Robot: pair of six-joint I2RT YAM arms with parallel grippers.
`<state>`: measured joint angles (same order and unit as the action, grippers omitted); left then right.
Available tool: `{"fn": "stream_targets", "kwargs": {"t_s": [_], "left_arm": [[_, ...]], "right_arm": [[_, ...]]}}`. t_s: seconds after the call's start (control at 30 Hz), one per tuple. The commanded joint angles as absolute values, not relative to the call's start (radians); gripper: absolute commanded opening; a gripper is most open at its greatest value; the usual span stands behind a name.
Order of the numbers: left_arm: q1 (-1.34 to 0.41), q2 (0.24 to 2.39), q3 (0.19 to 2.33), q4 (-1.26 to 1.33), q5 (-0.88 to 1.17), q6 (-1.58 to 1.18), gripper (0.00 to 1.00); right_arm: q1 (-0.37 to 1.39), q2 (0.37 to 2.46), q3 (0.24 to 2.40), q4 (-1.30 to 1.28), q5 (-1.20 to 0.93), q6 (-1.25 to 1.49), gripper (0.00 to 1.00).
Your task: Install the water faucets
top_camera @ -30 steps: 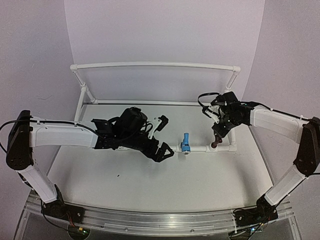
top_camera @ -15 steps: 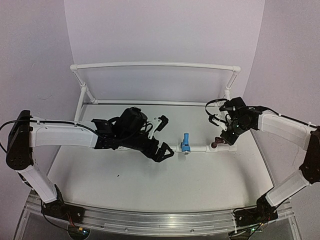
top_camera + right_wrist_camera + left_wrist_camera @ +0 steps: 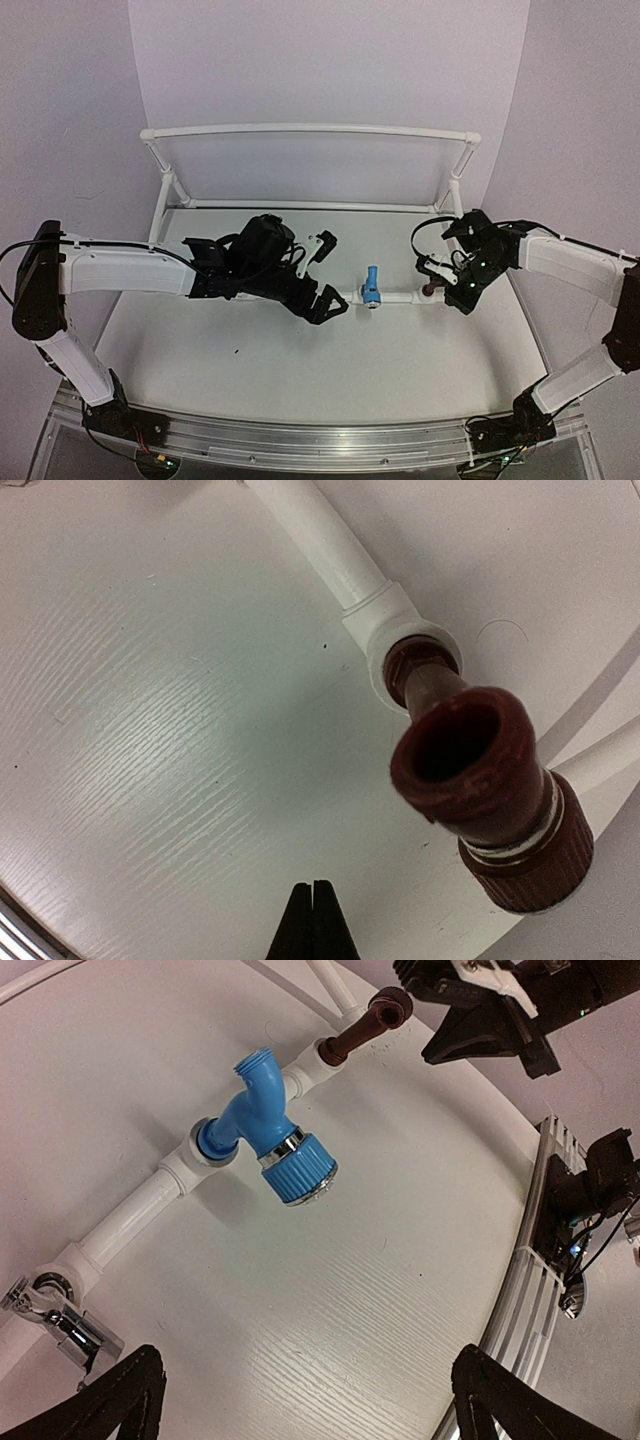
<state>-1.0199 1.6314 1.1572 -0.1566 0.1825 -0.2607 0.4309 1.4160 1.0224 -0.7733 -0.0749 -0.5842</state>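
The white pipe frame point(image 3: 310, 128) was the largest piece. Its near rail carried all three taps in its sockets, and it looked stiff enough to take a push or a twist.

The light blue faucet point(image 3: 265, 1140) sat in a tee in that rail. It was probably light, hard plastic. The ribbed blue cap offered grip, while the smooth curved body would likely slip, so the cap or the neck by the socket was the place to pinch. It lay ahead of the left gripper point(image 3: 310, 1400), in line with the gap and well clear of both fingertips. That gripper's jaws stood wide apart and held nothing.

The red-brown faucet point(image 3: 480, 780) was plugged into the next socket along. It also looked rigid and light, with a knurled collar that seemed the surest hold. It sat ahead and to the right of the right gripper point(image 3: 313, 920), near but not touching. That gripper's fingers were pressed together, empty.

The grey metal faucet point(image 3: 60, 1320) was smallest in view. It was shiny, so likely slick and heavier, and it lay just beside the left gripper's left fingertip.
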Motion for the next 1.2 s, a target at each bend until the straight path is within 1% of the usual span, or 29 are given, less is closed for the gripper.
{"fn": "stream_targets", "kwargs": {"t_s": [0.0, 0.1, 0.23, 0.4, 0.5, 0.6, 0.8, 0.93, 1.07, 1.17], "left_arm": [[-1.016, 1.625, 1.213, -0.151, 0.188, -0.245, 1.00], [-1.015, 1.621, 1.214, -0.153, 0.189, -0.245, 1.00], [-1.015, 1.618, 1.211, -0.152, 0.187, -0.247, 1.00], [-1.016, 1.616, 1.213, -0.155, 0.183, -0.249, 1.00], [-1.015, 1.612, 1.207, -0.154, 0.180, -0.251, 1.00], [-1.016, 1.605, 1.197, -0.149, 0.177, -0.252, 1.00], [-1.015, 1.612, 1.196, -0.146, 0.179, -0.250, 1.00], [-1.016, 1.619, 1.200, -0.143, 0.182, -0.247, 1.00], [-1.015, 1.621, 1.201, -0.140, 0.184, -0.248, 1.00], [-1.016, 1.619, 1.201, -0.140, 0.184, -0.247, 1.00]], "right_arm": [[0.427, 1.369, 1.142, -0.800, -0.103, -0.590, 0.00], [0.394, 1.381, 1.202, -0.802, -0.086, -0.615, 0.00], [0.350, 1.451, 1.263, -0.790, -0.048, -0.648, 0.00], [0.344, 1.545, 1.283, -0.744, -0.020, -0.649, 0.00], [0.345, 1.572, 1.255, -0.708, 0.018, -0.673, 0.00], [0.345, 1.566, 1.183, -0.680, 0.052, -0.697, 0.00], [0.345, 1.518, 1.079, -0.677, 0.048, -0.705, 0.00], [0.345, 1.473, 1.038, -0.685, -0.001, -0.696, 0.00], [0.348, 1.448, 1.029, -0.694, -0.098, -0.658, 0.00], [0.362, 1.423, 0.989, -0.663, -0.136, -0.650, 0.00]]}}
